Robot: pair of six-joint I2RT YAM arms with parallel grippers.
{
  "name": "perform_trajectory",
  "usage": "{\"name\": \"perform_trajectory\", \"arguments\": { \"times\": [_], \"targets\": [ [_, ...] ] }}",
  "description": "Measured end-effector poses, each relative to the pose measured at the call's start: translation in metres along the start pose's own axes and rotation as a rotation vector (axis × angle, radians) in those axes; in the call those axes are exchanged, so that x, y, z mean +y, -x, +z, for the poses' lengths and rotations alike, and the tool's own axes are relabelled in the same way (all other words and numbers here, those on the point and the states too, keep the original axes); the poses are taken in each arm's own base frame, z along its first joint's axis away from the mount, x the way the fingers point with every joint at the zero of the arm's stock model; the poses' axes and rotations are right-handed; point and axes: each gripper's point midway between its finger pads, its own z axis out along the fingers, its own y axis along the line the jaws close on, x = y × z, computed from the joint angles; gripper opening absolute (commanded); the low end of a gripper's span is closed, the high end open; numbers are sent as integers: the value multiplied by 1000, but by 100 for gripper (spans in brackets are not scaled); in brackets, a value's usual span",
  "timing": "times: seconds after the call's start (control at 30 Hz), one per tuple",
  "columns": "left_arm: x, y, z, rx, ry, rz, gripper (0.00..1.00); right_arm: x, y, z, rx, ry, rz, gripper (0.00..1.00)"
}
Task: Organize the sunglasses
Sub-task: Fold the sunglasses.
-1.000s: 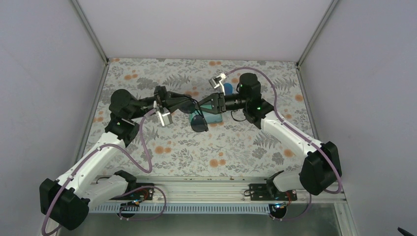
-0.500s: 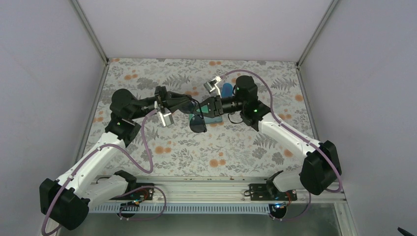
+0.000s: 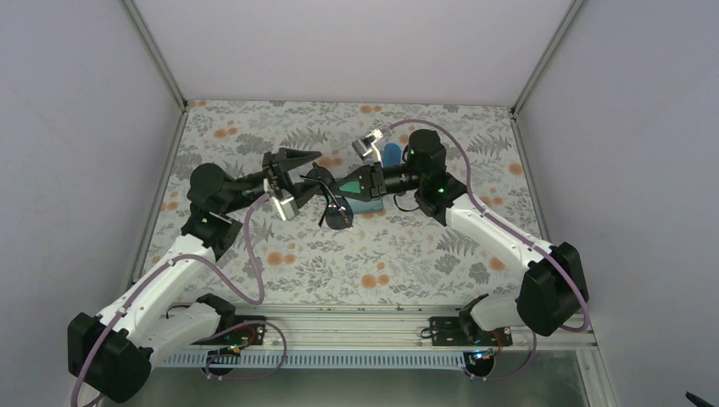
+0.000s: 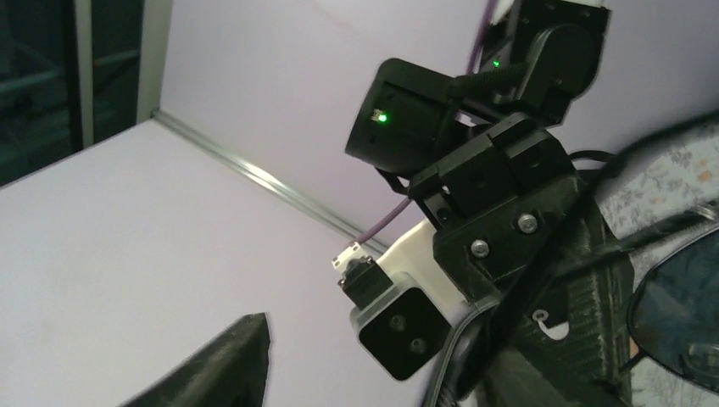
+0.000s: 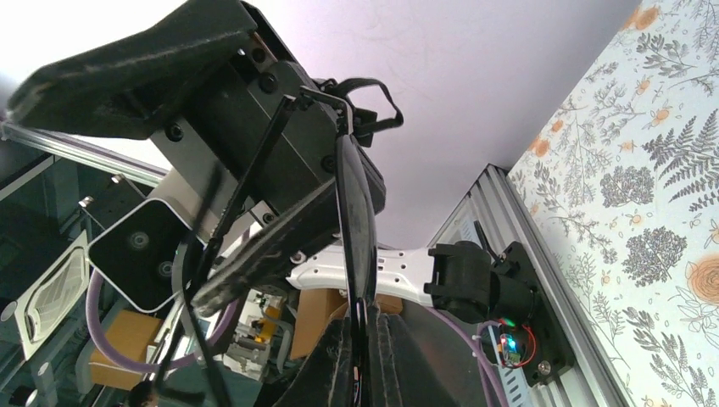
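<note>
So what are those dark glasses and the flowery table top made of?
Thin black-framed sunglasses: slim wire-like frame, metal or plastic, unclear; the dark tinted lenses look glossy. Flowery table cover: probably matte printed cloth or paper, as it lies flat without shine.

From my station I see the desk (image 3: 280, 280) covered in a grey leaf print with orange blossoms. A small blue oblong item (image 3: 391, 155) stands toward the back, right of centre, and a flat teal piece (image 3: 370, 204) lies just in front of it; I cannot tell whether that one is cloth or case. Plain lilac walls (image 3: 85, 127) close the desk in on three sides, joined by slim aluminium posts (image 3: 157, 55). A ribbed aluminium rail (image 3: 348, 326) runs along the near edge.
</note>
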Motion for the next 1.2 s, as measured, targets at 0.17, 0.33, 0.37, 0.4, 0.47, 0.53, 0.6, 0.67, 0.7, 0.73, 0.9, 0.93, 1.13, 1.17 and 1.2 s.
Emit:
{"name": "perform_trajectory", "arguments": {
  "times": [0.17,0.33,0.37,0.4,0.47,0.53,0.6,0.67,0.7,0.73,0.9,0.93,1.13,1.17,1.2],
  "targets": [
    [2,2,-9,21,62,14,100,0,2,-1,-6,0,-7,4],
    [6,5,-19,53,127,5,100,3,10,-4,-33,-7,-22,4],
    [7,7,-22,57,139,4,100,3,13,-6,-47,-12,-28,4],
    [7,8,-25,62,154,0,100,4,15,-7,-54,-14,-32,4],
    [7,10,-31,71,179,-9,100,4,21,-11,-80,-24,-39,4],
    [8,13,-38,82,214,-27,100,2,29,-15,-111,-39,-43,4],
    [10,16,-45,89,254,-57,100,1,34,-18,-137,-53,-45,4],
    [16,16,-50,96,303,-107,100,-2,38,-21,-160,-73,-46,4],
    [20,14,-54,105,337,-152,100,-5,40,-23,-173,-86,-46,4],
    [25,11,-57,114,375,-206,100,-8,42,-23,-184,-103,-46,4],
    [58,-36,-73,271,631,-654,100,-34,48,-30,-248,-227,-36,4],
    [67,-50,-74,320,685,-748,100,-43,49,-33,-265,-263,-29,4],
    [18,-150,-77,624,794,-1147,77,-110,30,-65,-349,-493,69,4],
    [-1,-167,-78,687,787,-1212,70,-123,25,-70,-356,-532,92,4],
    [-21,-184,-80,749,776,-1276,63,-133,20,-75,-360,-565,109,4]
  ]
}}
